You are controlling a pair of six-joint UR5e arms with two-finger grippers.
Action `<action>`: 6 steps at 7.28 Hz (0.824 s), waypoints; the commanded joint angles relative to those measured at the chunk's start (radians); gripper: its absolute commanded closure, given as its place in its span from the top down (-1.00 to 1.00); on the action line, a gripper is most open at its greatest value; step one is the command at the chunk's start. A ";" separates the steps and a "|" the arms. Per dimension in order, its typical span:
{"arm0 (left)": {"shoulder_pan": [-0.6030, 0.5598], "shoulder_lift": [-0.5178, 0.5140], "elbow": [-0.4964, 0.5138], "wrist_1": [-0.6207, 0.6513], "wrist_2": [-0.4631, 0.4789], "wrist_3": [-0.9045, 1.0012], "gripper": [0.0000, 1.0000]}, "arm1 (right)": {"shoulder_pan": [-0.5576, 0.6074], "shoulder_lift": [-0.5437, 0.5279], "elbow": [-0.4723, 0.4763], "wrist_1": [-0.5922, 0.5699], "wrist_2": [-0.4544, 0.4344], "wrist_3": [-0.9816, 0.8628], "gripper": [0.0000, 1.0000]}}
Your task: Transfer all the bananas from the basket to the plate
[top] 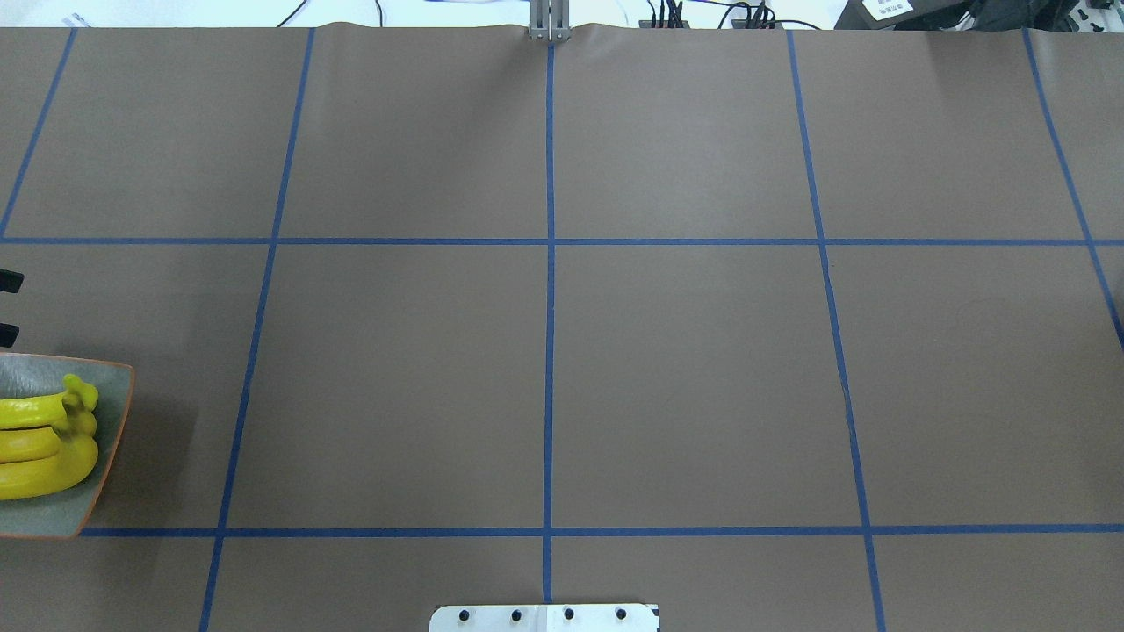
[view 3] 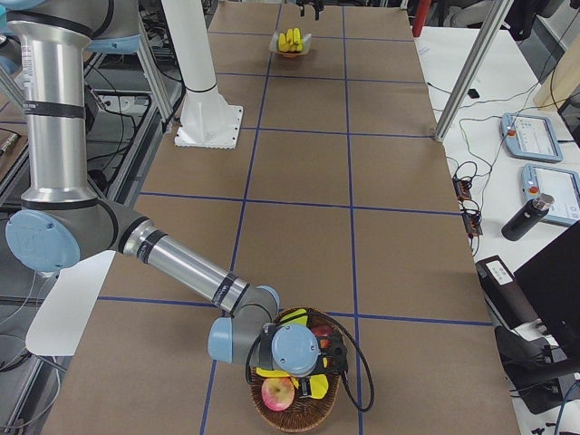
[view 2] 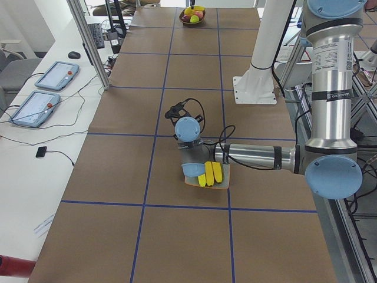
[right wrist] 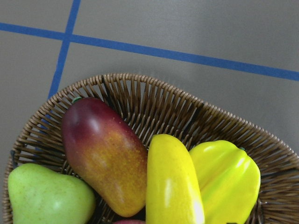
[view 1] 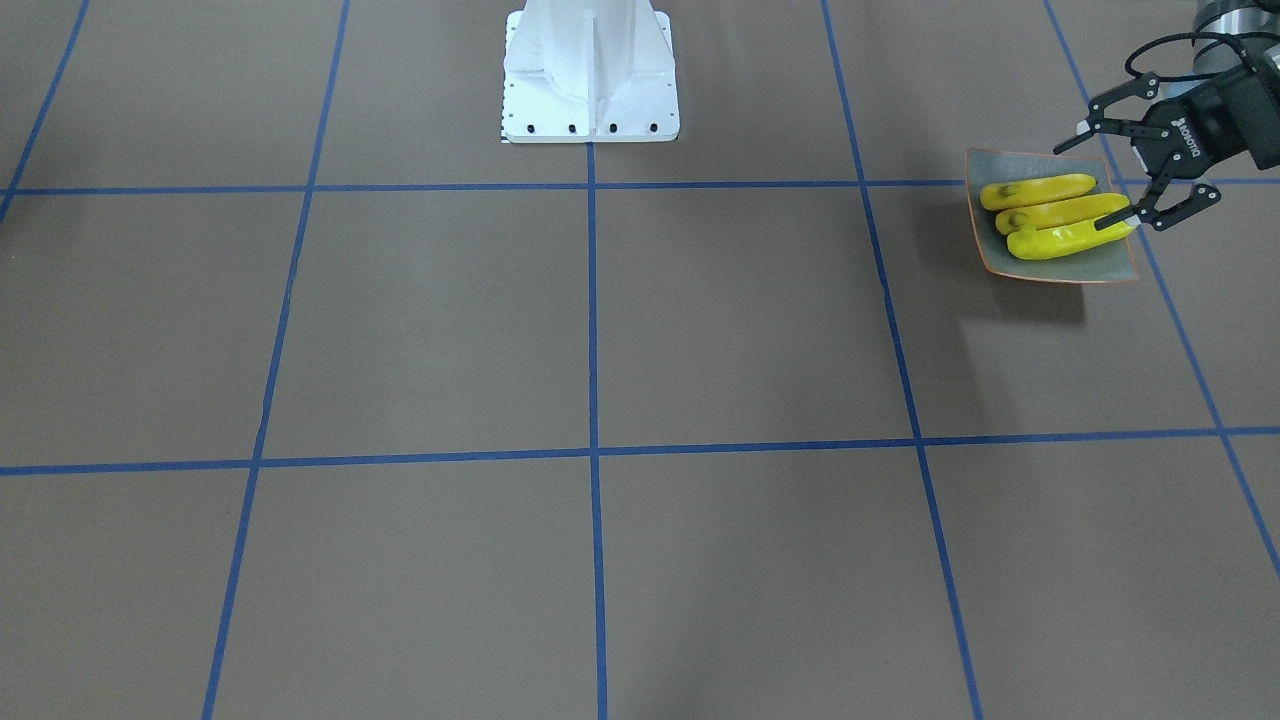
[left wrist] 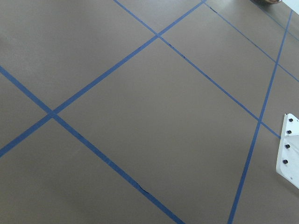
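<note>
Three yellow bananas (view 1: pixel 1050 213) lie side by side on the grey-green plate (view 1: pixel 1098 266), which also shows at the overhead view's left edge as the plate (top: pixel 107 395) with bananas (top: pixel 39 439). My left gripper (view 1: pixel 1092 185) hangs open high beside the plate with nothing between its fingers; both fingertips are well clear of the bananas. The wicker basket (right wrist: pixel 154 100) holds a yellow banana (right wrist: pixel 172 186) among other fruit. My right gripper (view 3: pixel 294 352) hovers right over the basket (view 3: pixel 294 412); it is open.
In the basket a red-yellow mango (right wrist: pixel 105 149), a green pear (right wrist: pixel 46 196) and a yellow-green fruit (right wrist: pixel 226 175) lie around the banana. The white robot base (view 1: pixel 590 75) stands mid-table. Tablets (view 2: pixel 44 91) and cables lie on a side bench.
</note>
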 commanded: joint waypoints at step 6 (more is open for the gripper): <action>0.000 -0.008 0.019 0.012 0.002 -0.009 1.00 | 0.049 0.055 0.125 -0.082 0.024 0.055 -1.00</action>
